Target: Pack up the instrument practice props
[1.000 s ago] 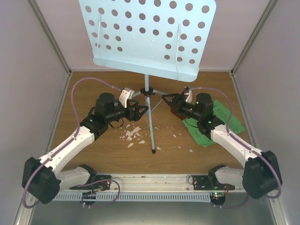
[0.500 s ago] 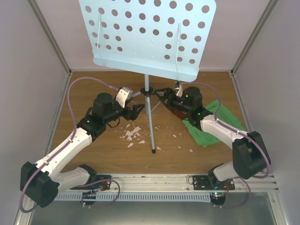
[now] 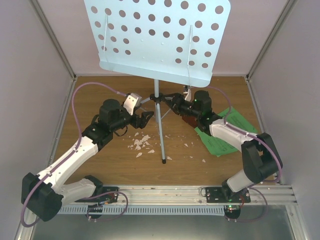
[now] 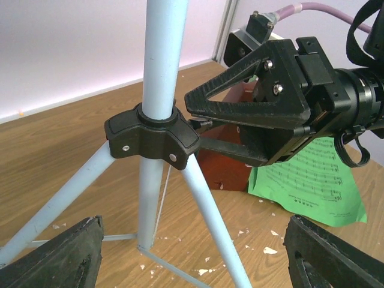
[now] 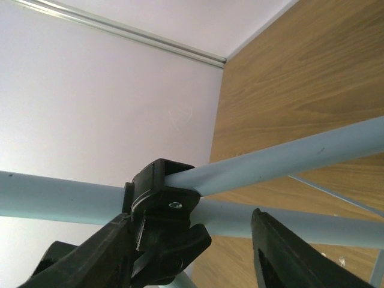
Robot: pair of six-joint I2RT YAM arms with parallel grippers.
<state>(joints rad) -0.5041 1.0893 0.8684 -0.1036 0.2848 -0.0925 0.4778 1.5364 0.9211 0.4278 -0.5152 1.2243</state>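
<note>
Music stand point(image 3: 157, 40) hub point(image 4: 153, 135) lies inside the spread right pincer point(image 3: 169, 99); left pincer point(image 3: 149, 115) gapes nearby

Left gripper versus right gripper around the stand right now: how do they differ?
The right gripper reaches the music stand's black leg collar, fingers straddling it; the left gripper sits short of the pole, touching nothing. The right gripper is on the green sheet music's side of the stand; the left gripper is opposite, by the white crumbs. Both are open and point at the stand.
</note>
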